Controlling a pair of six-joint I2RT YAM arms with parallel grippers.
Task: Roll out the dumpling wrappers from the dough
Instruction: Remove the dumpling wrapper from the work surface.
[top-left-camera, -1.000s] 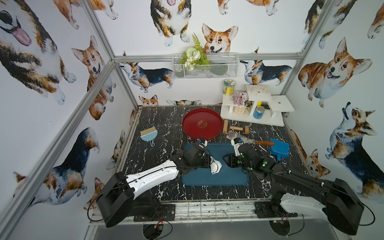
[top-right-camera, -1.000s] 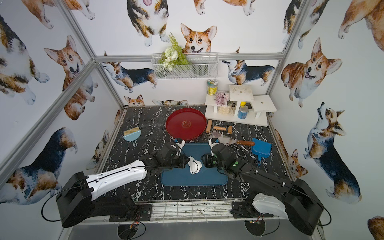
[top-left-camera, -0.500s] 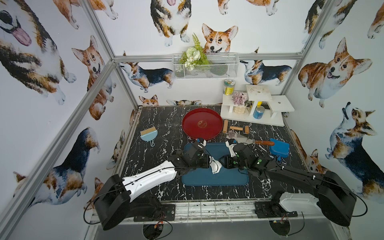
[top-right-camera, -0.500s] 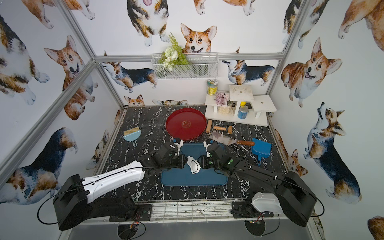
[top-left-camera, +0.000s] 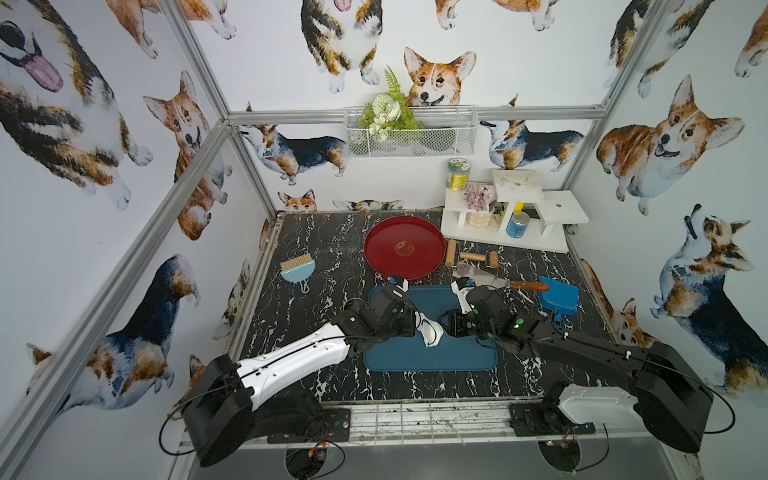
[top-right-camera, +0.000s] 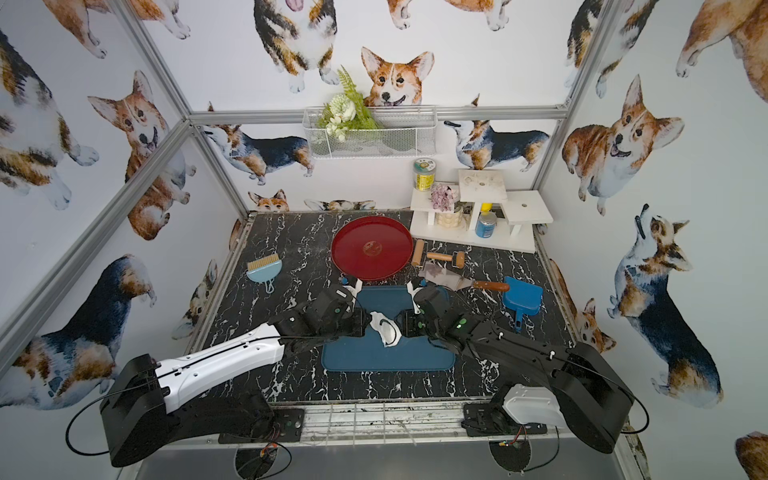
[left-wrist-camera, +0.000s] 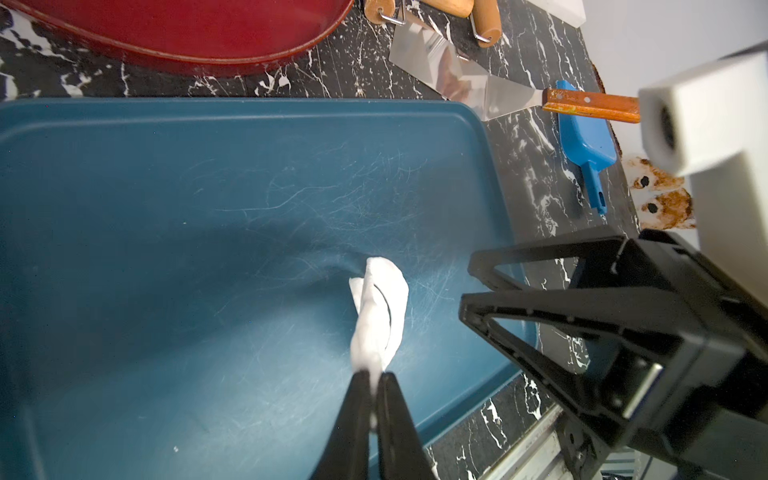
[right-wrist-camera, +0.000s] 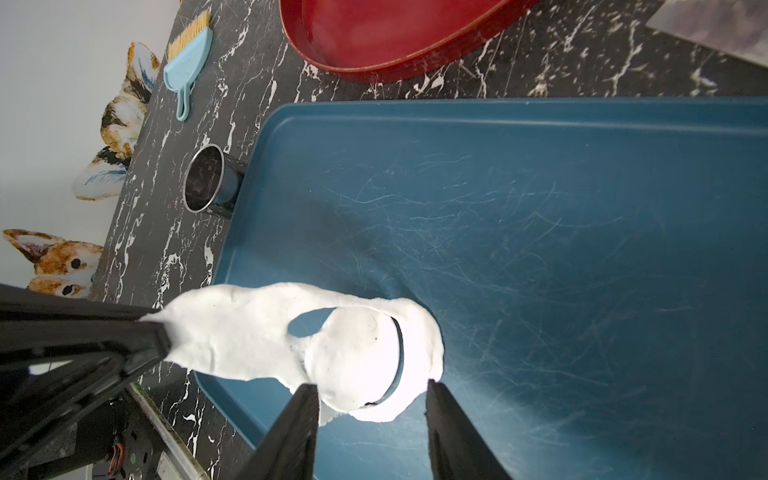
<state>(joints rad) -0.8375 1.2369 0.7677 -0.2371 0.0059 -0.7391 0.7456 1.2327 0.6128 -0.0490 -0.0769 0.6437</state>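
Observation:
The dough (right-wrist-camera: 232, 332) is a ragged white sheet hanging a little above the blue tray (top-left-camera: 432, 359) in both top views (top-right-camera: 386, 328). My left gripper (left-wrist-camera: 376, 374) is shut on one edge of it and holds it up. A round dumpling wrapper (right-wrist-camera: 353, 357) sits in the sheet, with a curved slit on one side and a hole beside it. My right gripper (right-wrist-camera: 372, 392) is open, its fingers (right-wrist-camera: 305, 409) on either side of the wrapper's lower edge and not closed on it. In a top view the two grippers face each other across the dough (top-left-camera: 430, 330).
Behind the tray stands a red plate (top-left-camera: 405, 247). A rolling pin (top-left-camera: 478, 257), a metal scraper (top-left-camera: 490, 282) and a blue dustpan (top-left-camera: 559, 295) lie to the right. At the tray's left edge are a metal cup (right-wrist-camera: 210, 178) and, further off, a brush (top-left-camera: 297, 268).
My right gripper has moved only slightly left, beside the hanging dough. The left gripper has drawn its edge of the dough slightly left and up.

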